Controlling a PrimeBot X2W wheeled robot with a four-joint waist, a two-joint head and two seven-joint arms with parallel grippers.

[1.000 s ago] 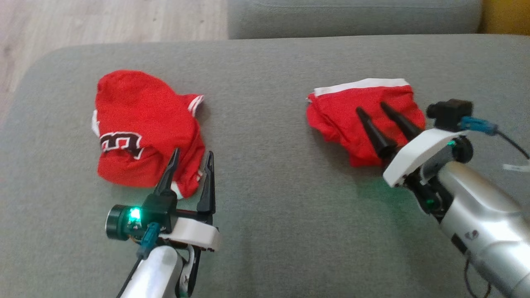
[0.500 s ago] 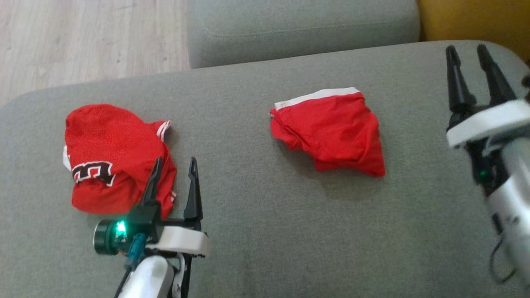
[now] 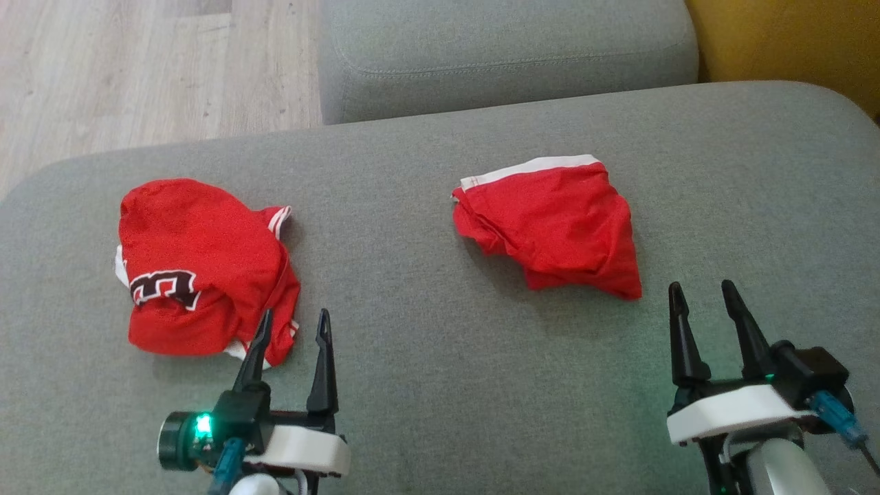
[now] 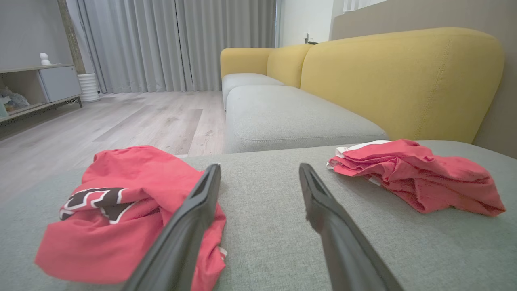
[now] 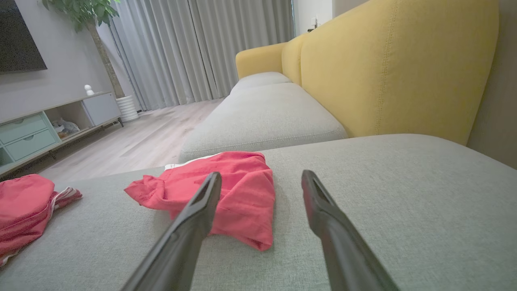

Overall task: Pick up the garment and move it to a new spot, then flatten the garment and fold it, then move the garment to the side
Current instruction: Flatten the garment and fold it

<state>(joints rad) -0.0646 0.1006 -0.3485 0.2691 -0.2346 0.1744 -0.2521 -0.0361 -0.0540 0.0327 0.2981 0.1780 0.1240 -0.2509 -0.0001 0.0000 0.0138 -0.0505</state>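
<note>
the shorts [image 3: 557,227] are judged to be not yet finished with: they are laid as a compact, layered bundle on the right half of the grey cushion [image 3: 426,371], with the white waistband turned to the far side. the step in hand is still taken to be a fresh pick-up, with the jersey [image 3: 199,261] as the garment to be handled, though this cannot be settled for certain

the left gripper [image 3: 294,317] is held low over the cushion, fingers spread apart and nothing between them. one finger is lined up over the near right corner of the jersey, and whether it touches cannot be told. the right gripper [image 3: 701,287] is likewise spread and empty, set near the closest corner of the shorts without contact

for the next move, the left gripper would need to be brought forward and down onto a raised fold and closed on a good bite of cloth. it would then be lifted until the jersey is clear of the cushion and carried to the open middle

the jersey is found on the left side of the cushion, crumpled in a heap. dark, white-edged lettering is partly shown, and striped white trim is seen at its edges. the cloth is expected to be limp, so sagging should be allowed for
</note>
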